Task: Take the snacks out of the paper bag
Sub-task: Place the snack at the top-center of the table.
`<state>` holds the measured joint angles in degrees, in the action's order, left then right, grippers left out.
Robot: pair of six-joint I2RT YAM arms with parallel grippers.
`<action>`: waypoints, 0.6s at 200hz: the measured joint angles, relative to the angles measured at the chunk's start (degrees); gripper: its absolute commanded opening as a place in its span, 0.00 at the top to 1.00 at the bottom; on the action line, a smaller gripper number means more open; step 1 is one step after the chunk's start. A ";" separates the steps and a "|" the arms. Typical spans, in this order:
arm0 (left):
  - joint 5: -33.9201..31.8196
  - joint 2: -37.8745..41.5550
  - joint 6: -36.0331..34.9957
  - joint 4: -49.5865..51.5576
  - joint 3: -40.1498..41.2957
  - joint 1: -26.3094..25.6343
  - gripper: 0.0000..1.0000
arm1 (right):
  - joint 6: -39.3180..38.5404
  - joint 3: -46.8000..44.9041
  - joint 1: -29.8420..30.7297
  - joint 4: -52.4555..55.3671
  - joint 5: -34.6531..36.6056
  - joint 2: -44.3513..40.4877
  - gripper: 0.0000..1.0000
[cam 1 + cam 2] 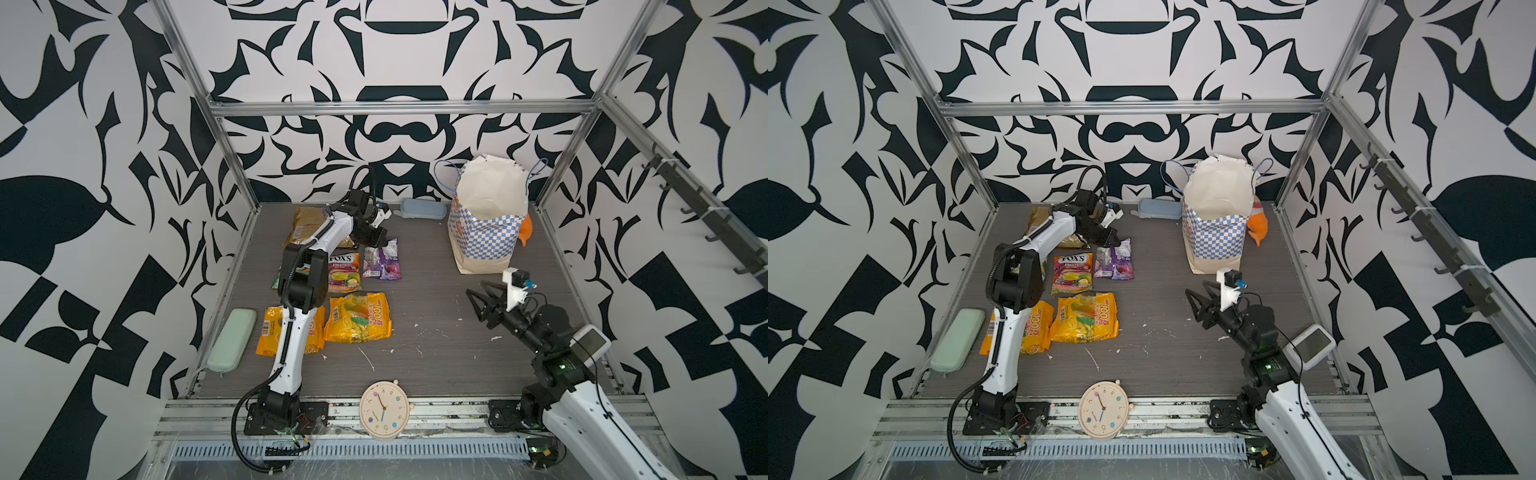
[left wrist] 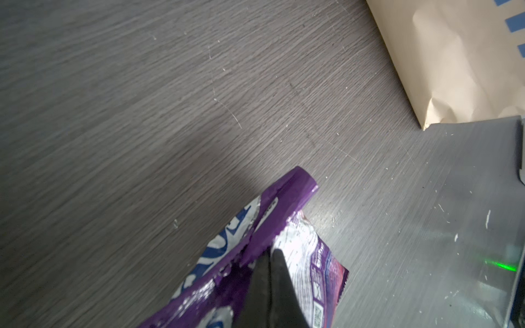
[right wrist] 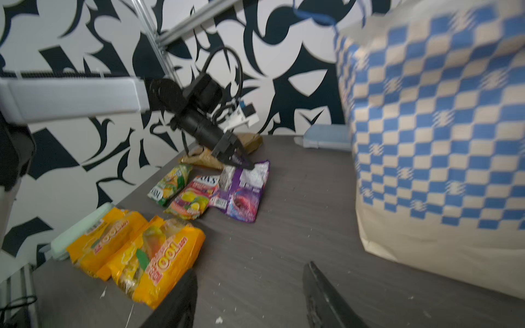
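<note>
I count six crinkly snack packets (image 1: 359,320), all lying out on the tabletop (image 1: 419,299), left of the paper bag (image 1: 486,239). There is one large gold packet (image 1: 305,226) at the back and two orange-yellow packets (image 1: 1086,320) nearest the arm bases. Between them lie one green-yellow packet (image 3: 170,184), one red-orange packet (image 1: 344,272) and one purple packet (image 1: 382,262). The one bag — cream, blue-checked, blue cord handles — stands upright at the back right, mouth open. My left claw (image 1: 387,242) is pinched shut on the purple packet's top edge. My right claw (image 1: 476,287) hovers empty, jaws apart, near the bag's foot.

Six snacks (image 1: 344,272) flat; paper bag (image 1: 484,237) upright, seemingly empty.
</note>
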<state>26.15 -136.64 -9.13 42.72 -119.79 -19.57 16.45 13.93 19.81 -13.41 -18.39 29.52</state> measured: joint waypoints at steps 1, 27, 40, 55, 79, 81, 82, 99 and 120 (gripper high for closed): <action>-0.02 -0.04 0.00 0.02 -0.02 0.00 0.91 | 0.00 -0.09 0.22 -0.04 0.17 0.11 0.40; -0.48 -0.81 -0.46 0.04 -1.29 0.00 0.35 | -0.55 -0.68 5.07 -3.08 5.07 3.93 0.43; -0.70 -0.81 -0.48 0.04 -1.29 0.00 0.27 | -0.66 -0.85 5.86 -5.46 7.28 5.70 0.45; -1.22 -0.81 -0.83 -0.11 -1.29 0.00 0.25 | -0.87 -1.38 5.95 -7.69 9.51 6.56 0.46; -2.51 -0.68 -1.27 -0.13 -1.38 0.00 0.22 | -1.44 -1.51 5.95 -9.66 12.63 6.67 0.46; -2.64 -0.57 -1.38 -0.13 -1.38 0.00 0.22 | -1.53 -1.51 5.95 -9.73 12.94 6.67 0.46; -2.64 -0.55 -1.42 -0.11 -1.38 0.00 0.22 | -1.55 -1.51 5.95 -9.75 13.05 6.67 0.46; -3.28 0.83 -1.51 -0.66 -0.92 0.00 0.11 | -1.90 -1.51 5.95 -10.12 15.26 6.71 0.46; -5.88 6.23 -0.22 -3.65 2.95 -0.66 0.10 | -2.25 -1.51 5.95 -10.16 17.35 7.34 0.47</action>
<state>20.27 -130.41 -9.34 39.07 -116.84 -20.23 14.20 12.43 25.76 -23.57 -1.04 36.86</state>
